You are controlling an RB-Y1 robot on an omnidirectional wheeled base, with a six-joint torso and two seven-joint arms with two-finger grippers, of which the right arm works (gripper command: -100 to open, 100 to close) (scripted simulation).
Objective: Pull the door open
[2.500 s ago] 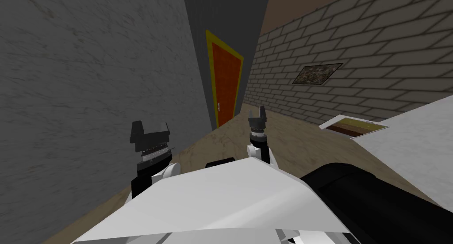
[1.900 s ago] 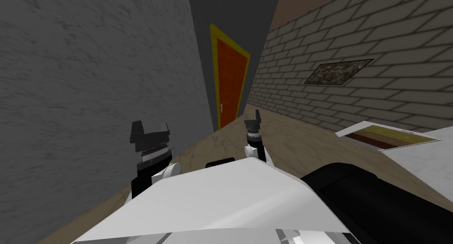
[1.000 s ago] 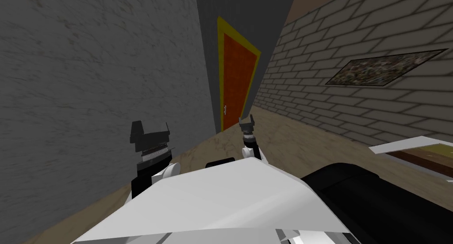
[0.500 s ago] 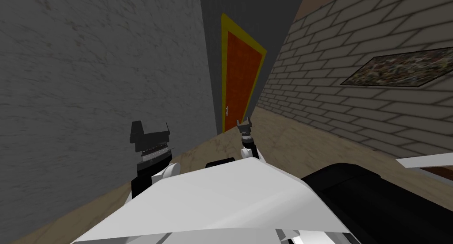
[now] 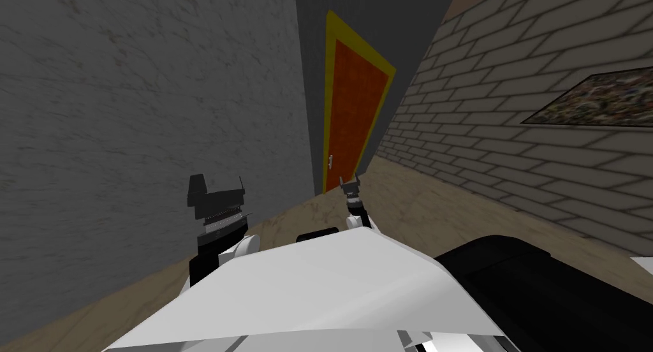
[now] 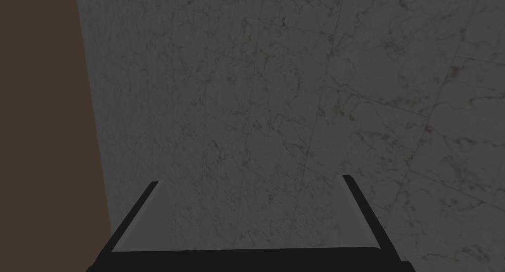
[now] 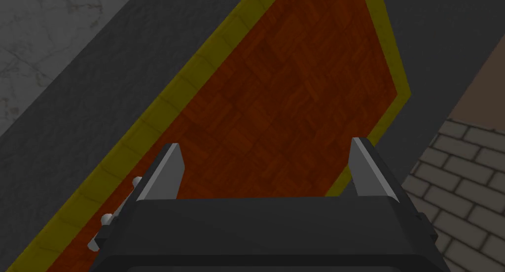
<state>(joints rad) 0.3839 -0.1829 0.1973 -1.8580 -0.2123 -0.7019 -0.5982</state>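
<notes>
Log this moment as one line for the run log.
orange-red door in yellow frame: shut | small white handle: untouched | right gripper: open, short of handle | left gripper: open, by grey wall

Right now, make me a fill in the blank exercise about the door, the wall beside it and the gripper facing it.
1. The door is orange-red and its frame is ____.
2. The right gripper points at the door with its fingers ____.
3. The wall that bears the picture is made of ____.
Missing words: yellow; open; bricks.
</notes>
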